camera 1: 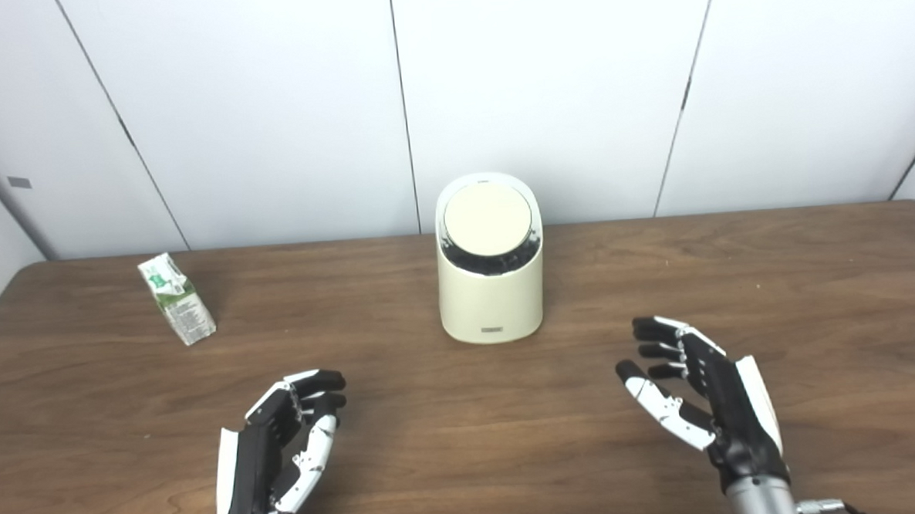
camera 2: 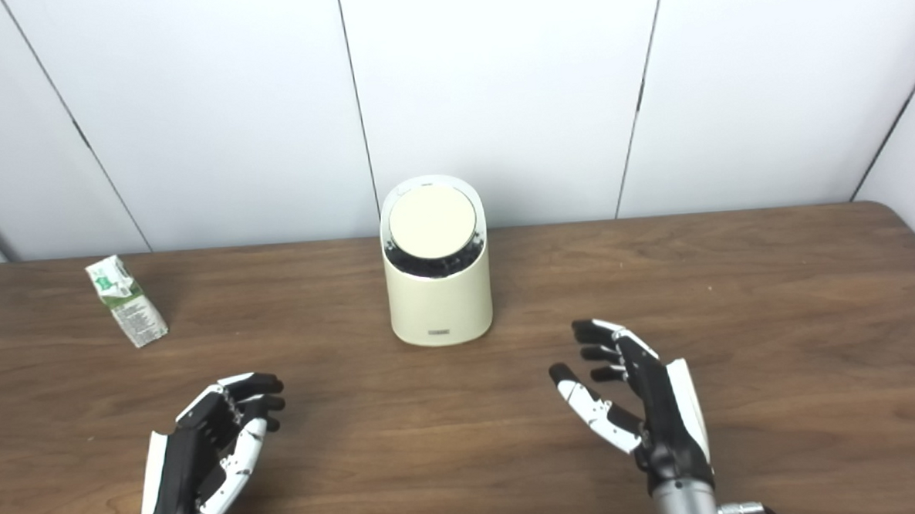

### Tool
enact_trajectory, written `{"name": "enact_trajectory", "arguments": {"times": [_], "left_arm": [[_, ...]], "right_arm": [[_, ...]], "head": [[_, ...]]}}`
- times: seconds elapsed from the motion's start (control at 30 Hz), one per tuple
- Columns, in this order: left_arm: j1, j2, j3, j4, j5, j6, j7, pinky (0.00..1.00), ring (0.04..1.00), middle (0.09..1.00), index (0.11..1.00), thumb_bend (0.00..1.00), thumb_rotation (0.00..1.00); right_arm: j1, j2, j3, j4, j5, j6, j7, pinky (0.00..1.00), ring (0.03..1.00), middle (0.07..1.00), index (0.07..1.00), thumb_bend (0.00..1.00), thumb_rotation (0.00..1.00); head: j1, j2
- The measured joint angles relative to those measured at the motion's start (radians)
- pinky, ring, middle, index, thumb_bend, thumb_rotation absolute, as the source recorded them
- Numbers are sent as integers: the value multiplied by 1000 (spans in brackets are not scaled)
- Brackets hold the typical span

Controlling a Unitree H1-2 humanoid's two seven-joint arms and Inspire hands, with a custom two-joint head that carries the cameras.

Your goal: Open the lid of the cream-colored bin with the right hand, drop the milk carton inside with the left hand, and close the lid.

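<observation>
We see our black-and-white left hand (camera 1: 281, 458) empty with fingers loosely apart, near of and left of the cream-colored cylindrical plastic bin (camera 1: 491, 286). Our right hand (camera 1: 703, 397), also empty with fingers spread, is near of and right of the bin. The bin's round lid (camera 1: 488, 218) is down, tilted toward us. The small green-and-white milk carton (camera 1: 177, 298) stands well left of the bin, long axis upright and leaning left, well beyond our left hand on the brown wooden table (camera 1: 466, 457).

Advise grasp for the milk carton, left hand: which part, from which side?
Probably best: wrap the milk carton around its mid-body, below the folded gable top, coming in from its near side. It stands upright, leaning a little, alone on the table, with clear faces all round. The left hand is open, nearer and to its right.
</observation>
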Motion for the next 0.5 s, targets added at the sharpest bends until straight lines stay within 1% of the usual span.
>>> {"name": "enact_trajectory", "arguments": {"times": [0.03, 0.07, 0.13, 0.17, 0.2, 0.23, 0.27, 0.3, 0.33, 0.37, 0.4, 0.43, 0.47, 0.5], "left_arm": [[-2, 0, 0, 1, 1, 0, 1, 506, 597, 645, 657, 287, 384], [-6, 0, 0, 4, 3, 0, 1, 506, 596, 645, 656, 287, 385], [-12, 0, 0, 10, 4, 0, 2, 506, 594, 644, 655, 283, 380], [-14, 0, 1, 11, 5, -1, 3, 505, 593, 643, 655, 281, 378], [-15, 0, 1, 13, 7, -1, 4, 504, 592, 642, 654, 279, 376], [-17, 0, 1, 14, 7, -1, 4, 504, 592, 643, 655, 279, 376], [-17, 0, 2, 16, 7, -1, 5, 504, 593, 644, 656, 280, 377], [-18, 0, 2, 16, 7, -1, 5, 505, 594, 646, 657, 279, 377], [-20, 0, 1, 18, 7, -1, 4, 505, 594, 646, 658, 278, 374], [-21, 0, 1, 19, 7, -1, 4, 505, 594, 646, 658, 278, 372], [-23, 0, 1, 20, 7, -2, 5, 506, 595, 646, 658, 279, 370], [-24, -1, 1, 21, 7, -7, 5, 506, 594, 645, 656, 281, 369], [-24, -1, 1, 22, 7, -11, 5, 506, 594, 645, 656, 282, 370], [-26, -1, 0, 23, 7, -15, 5, 506, 594, 644, 655, 282, 370]], "right_arm": [[-34, -4, -2, 0, -6, 17, 3, 699, 813, 836, 915, 494, 782], [-65, -12, -2, 0, -18, 31, 7, 635, 783, 819, 925, 508, 784], [-125, -39, -1, 3, -36, 40, 12, 575, 758, 805, 944, 537, 782], [-159, -55, 0, 7, -40, 42, 15, 627, 804, 850, 956, 555, 782], [-187, -67, 0, 9, -41, 52, 18, 714, 866, 907, 968, 573, 781], [-216, -74, -1, 13, -42, 61, 20, 761, 890, 932, 976, 583, 771], [-246, -76, -2, 26, -41, 72, 20, 558, 638, 792, 978, 598, 739], [-268, -75, -5, 43, -38, 78, 19, 392, 433, 617, 983, 603, 717], [-292, -75, -8, 58, -33, 84, 19, 338, 387, 587, 977, 627, 687], [-311, -75, -7, 68, -29, 92, 21, 319, 372, 578, 975, 636, 676], [-328, -75, -1, 70, -27, 103, 27, 543, 644, 764, 985, 645, 677], [-349, -77, 8, 70, -27, 118, 42, 639, 778, 861, 985, 659, 655], [-369, -83, 16, 70, -26, 130, 56, 671, 824, 894, 985, 663, 648], [-390, -90, 29, 71, -27, 139, 67, 645, 802, 871, 979, 671, 638]], "head": [[0, -2], [-2, -3], [-3, -2], [-3, -2], [-5, -2], [-8, -2], [-9, -3], [-11, -3], [-9, -5], [-9, -5], [-8, -6], [-8, -6], [-8, -6], [-8, -6]]}}
